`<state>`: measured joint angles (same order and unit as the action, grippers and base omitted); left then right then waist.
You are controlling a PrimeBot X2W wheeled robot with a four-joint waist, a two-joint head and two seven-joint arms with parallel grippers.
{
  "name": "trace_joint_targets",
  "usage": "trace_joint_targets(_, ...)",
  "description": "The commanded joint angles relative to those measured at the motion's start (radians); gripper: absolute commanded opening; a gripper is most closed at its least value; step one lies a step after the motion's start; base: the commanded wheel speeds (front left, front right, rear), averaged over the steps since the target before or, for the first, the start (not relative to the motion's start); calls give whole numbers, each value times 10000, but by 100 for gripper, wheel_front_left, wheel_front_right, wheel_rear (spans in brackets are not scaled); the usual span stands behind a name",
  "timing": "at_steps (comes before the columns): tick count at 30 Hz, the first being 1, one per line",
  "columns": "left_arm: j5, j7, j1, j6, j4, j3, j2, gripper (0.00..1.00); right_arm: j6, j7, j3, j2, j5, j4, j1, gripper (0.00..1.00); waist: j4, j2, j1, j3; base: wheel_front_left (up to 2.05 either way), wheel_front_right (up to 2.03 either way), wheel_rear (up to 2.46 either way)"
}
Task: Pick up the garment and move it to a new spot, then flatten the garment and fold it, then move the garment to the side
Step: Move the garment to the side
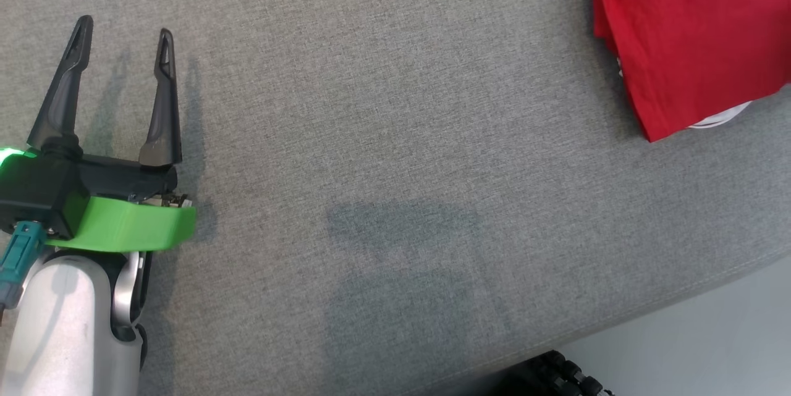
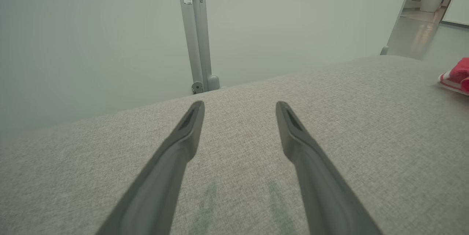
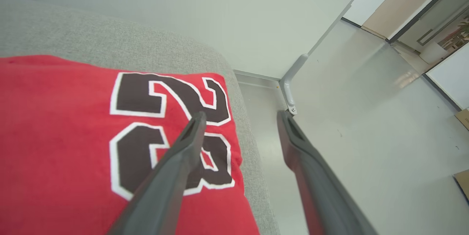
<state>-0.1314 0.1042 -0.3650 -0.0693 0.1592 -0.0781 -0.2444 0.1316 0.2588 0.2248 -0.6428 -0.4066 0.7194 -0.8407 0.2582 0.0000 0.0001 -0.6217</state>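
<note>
The garment [image 1: 692, 31] is a red jersey, folded, lying at the far right corner of the grey cushioned surface [image 1: 395, 136]. In the right wrist view the garment [image 3: 66, 136] shows a black "23" with white edging. My right gripper [image 3: 240, 116] hangs open above the garment's edge, one finger over the number, the other over the floor, holding nothing. My left gripper [image 1: 123, 28] is open and empty over bare grey fabric at the left, far from the garment. In the left wrist view the left gripper [image 2: 240, 106] points across the surface, with the garment [image 2: 456, 77] at the far right edge.
The grey surface ends in a rounded edge [image 3: 253, 161] just beside the garment, with pale floor [image 3: 366, 136] below. A metal post [image 2: 196, 33] and a pale wall stand beyond the far edge. Part of my dark base [image 1: 556, 377] shows at the bottom.
</note>
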Motion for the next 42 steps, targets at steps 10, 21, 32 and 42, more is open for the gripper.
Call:
trace_joint_targets(10, -382, 431, 496, 237, -543, 30, 219, 100, -19, 79, -2745, 2465, 860, -3487, 2087, 100, -20, 0, -1, 1321, 0, 0, 0)
trace_joint_targets(21, -821, 863, 1235, 530, -913, 141, 600, 100, -18, 80, -2315, 4813, 1246, -5834, 4557, 100, -771, 0, -1, 2566, 0, 0, 0)
trace_joint_targets(32, -987, 1076, 2018, 940, -1394, 349, 808, 100, -18, -11, -1770, 4958, 1386, -5714, 5312, 100, -1656, 0, -1, 3748, 0, 0, 0)
trace_joint_targets(42, -1092, 942, 3001, 978, -1677, 190, 839, 100, -18, -603, -1691, 4881, 1710, -6020, 6424, 100, -2136, 0, -1, 5059, 0, 0, 0)
